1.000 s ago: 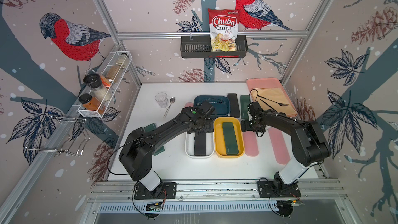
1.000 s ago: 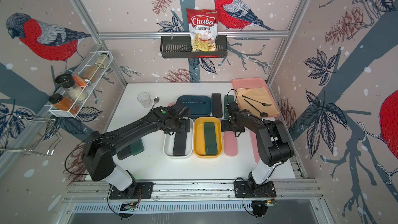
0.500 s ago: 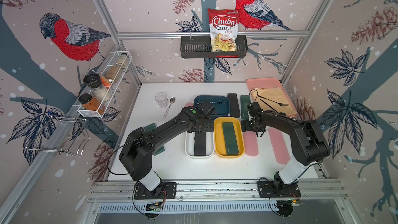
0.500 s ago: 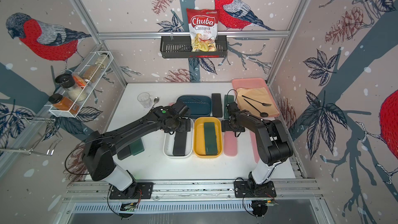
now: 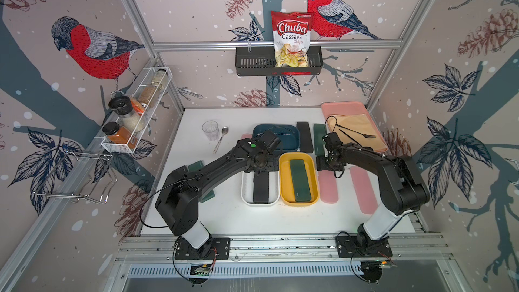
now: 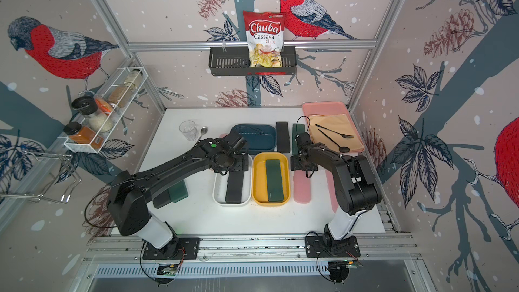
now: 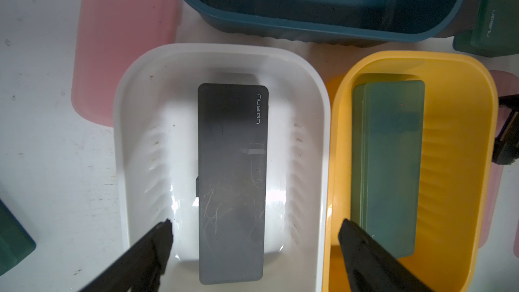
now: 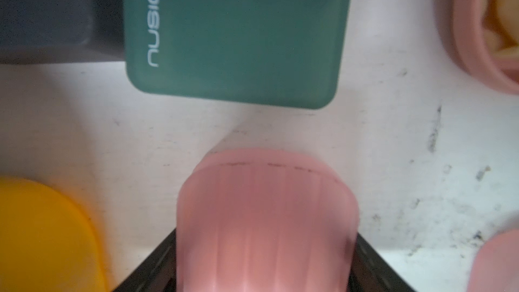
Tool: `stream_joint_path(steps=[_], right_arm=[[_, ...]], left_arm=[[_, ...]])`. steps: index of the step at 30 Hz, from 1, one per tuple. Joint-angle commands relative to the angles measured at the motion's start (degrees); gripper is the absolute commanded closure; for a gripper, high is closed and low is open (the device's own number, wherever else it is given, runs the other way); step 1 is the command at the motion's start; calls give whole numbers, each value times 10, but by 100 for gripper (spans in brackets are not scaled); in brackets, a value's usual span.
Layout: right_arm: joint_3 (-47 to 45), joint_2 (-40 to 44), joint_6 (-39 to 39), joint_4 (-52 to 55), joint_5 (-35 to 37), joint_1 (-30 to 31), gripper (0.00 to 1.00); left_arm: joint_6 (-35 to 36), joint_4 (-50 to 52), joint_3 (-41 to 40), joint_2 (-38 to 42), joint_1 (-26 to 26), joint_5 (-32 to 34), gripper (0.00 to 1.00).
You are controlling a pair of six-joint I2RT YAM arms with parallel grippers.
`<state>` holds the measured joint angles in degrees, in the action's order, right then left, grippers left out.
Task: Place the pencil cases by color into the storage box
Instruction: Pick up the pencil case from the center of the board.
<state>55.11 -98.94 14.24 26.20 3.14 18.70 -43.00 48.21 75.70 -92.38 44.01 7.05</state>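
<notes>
Right gripper (image 8: 266, 234) clamps pink pencil case (image 8: 266, 206).
Left gripper (image 7: 256, 221), jaws apart, above black pencil case (image 7: 233, 164) in white tub (image 7: 219, 49).

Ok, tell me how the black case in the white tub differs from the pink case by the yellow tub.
The black case lies inside the white tub; the pink case is outside, beside the yellow tub. The left gripper has its jaws open over the black case, not touching; the right gripper has its jaws against both sides of the pink case's end. Both are flat, long, round-cornered.
</notes>
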Motion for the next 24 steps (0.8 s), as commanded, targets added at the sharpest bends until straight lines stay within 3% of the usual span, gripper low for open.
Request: stream_joint_path(steps=[1,24], right_arm=[[-4,-5,2,28,-18,2,31],[125,69,-96,153,4,-12,37]], left_arm=[[7,-10,5,2,0,5,4],[10,-51,-18,57,-51,-35,3]])
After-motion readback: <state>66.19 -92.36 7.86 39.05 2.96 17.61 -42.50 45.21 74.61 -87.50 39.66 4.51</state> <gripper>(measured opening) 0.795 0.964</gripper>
